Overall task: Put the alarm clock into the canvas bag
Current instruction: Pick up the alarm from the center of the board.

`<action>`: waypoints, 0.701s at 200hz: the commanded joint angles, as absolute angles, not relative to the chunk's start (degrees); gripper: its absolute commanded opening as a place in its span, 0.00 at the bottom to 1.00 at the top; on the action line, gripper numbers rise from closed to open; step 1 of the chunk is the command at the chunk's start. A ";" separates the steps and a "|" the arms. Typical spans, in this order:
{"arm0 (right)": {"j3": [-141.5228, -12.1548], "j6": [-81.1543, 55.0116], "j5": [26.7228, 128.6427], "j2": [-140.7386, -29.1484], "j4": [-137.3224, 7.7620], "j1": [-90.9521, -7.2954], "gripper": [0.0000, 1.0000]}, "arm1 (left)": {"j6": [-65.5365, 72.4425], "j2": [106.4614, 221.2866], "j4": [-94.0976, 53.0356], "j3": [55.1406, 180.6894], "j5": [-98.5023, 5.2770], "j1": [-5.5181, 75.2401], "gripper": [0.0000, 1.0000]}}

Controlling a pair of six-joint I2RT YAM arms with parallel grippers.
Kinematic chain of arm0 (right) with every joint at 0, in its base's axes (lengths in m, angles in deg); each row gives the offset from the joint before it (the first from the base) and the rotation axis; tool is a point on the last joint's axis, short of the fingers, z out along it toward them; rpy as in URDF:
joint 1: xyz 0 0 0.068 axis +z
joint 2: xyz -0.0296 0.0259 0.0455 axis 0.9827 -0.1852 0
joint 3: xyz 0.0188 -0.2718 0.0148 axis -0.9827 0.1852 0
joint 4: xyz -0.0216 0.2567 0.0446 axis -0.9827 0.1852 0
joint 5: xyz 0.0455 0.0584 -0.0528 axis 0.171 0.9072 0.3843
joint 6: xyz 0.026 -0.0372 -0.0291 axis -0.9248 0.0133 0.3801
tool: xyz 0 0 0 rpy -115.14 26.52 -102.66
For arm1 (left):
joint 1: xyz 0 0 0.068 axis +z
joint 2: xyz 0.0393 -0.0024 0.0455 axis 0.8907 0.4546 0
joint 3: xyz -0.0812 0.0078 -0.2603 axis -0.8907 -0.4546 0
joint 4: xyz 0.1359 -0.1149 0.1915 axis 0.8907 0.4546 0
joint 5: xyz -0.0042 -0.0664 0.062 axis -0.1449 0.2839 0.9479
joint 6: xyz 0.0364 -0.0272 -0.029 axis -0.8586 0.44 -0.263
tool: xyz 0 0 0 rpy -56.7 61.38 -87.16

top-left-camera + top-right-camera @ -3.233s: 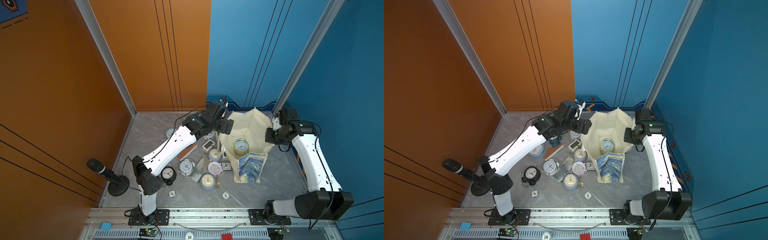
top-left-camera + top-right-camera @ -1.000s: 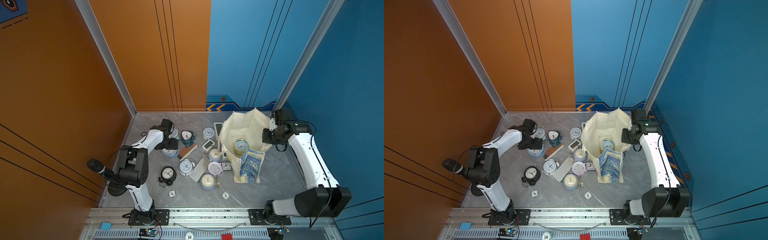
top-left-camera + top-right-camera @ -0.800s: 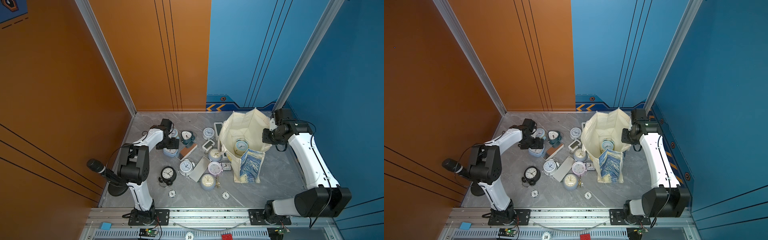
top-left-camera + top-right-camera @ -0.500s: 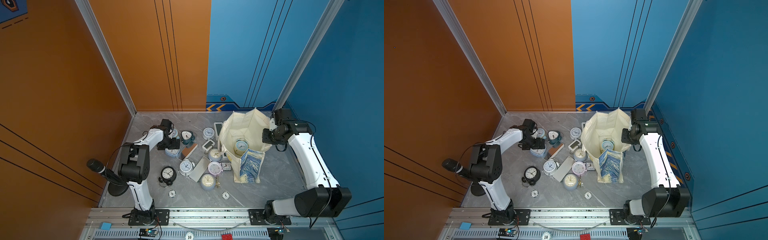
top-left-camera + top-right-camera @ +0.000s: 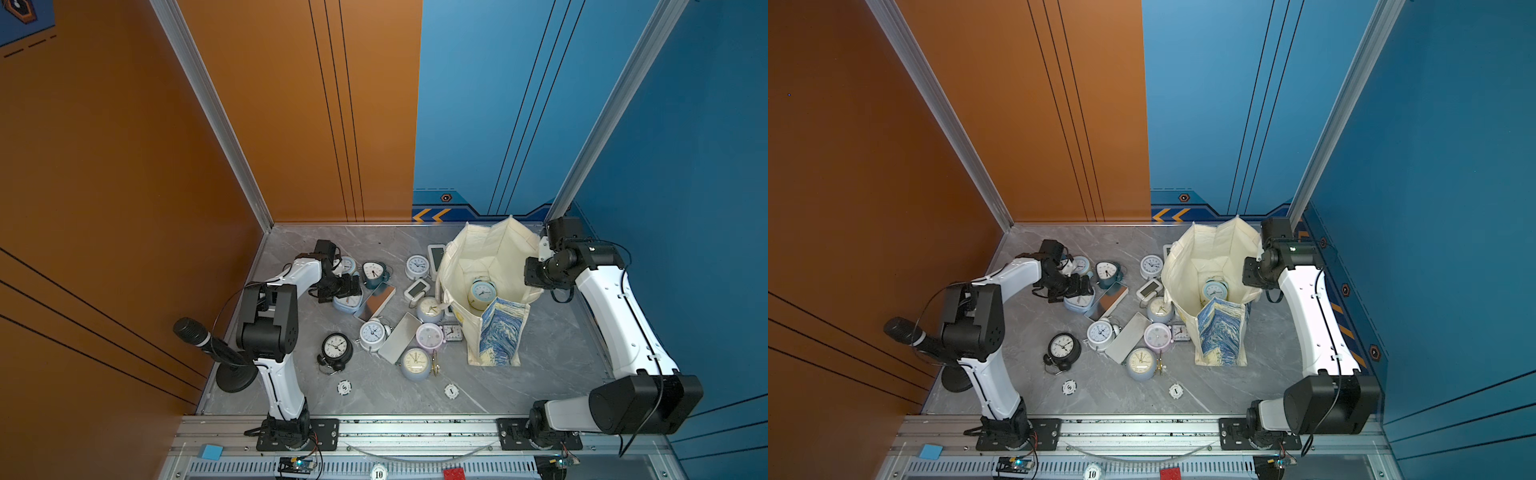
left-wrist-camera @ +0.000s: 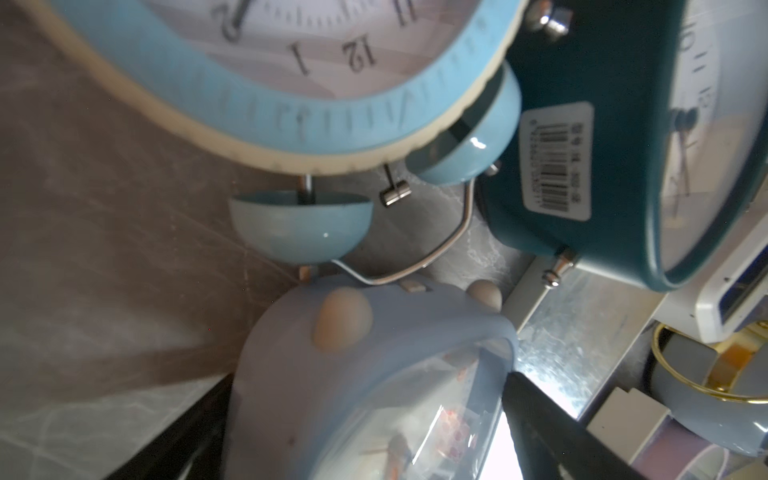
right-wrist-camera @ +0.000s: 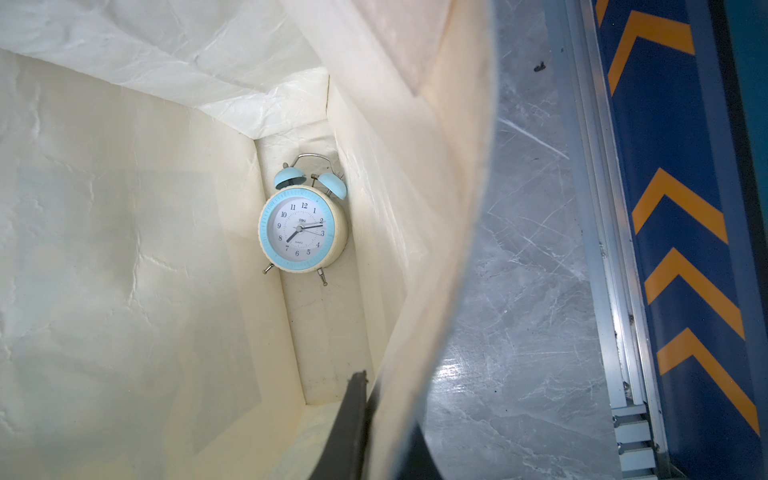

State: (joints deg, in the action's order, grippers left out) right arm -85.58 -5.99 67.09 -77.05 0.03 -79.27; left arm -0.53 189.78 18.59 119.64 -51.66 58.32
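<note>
Far right of table (image 5: 552,345): canvas bag (image 5: 500,332) stands open, its starry print on the near side.
Inside bag: light-blue twin-bell alarm clock (image 7: 301,232) rests face up on the cream bottom.
Right gripper (image 5: 532,277): clamped on the bag's right rim.
Left gripper (image 5: 343,289): jaws spread wide either side of a pale blue clock (image 6: 332,374), far left on the table; contact unclear.
</note>
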 commanded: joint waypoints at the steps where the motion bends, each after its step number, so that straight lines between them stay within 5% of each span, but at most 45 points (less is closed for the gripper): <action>1: -86.26 -5.25 66.56 -77.99 1.56 -78.71 0.13 | 1.62 190.85 16.22 117.44 -56.53 59.72 0.98; 31: -86.22 -5.28 66.52 -77.95 1.61 -78.61 0.13 | 4.54 188.40 11.88 114.71 -61.41 62.16 1.00; 140: -86.31 -5.15 66.40 -77.90 1.78 -78.23 0.13 | 10.60 182.79 5.27 112.41 -71.63 63.49 0.71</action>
State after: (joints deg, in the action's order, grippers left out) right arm -85.58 -5.99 66.94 -77.07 0.03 -78.88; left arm 8.69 184.76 7.40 113.45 -66.41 63.39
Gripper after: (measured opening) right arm 0.128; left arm 0.731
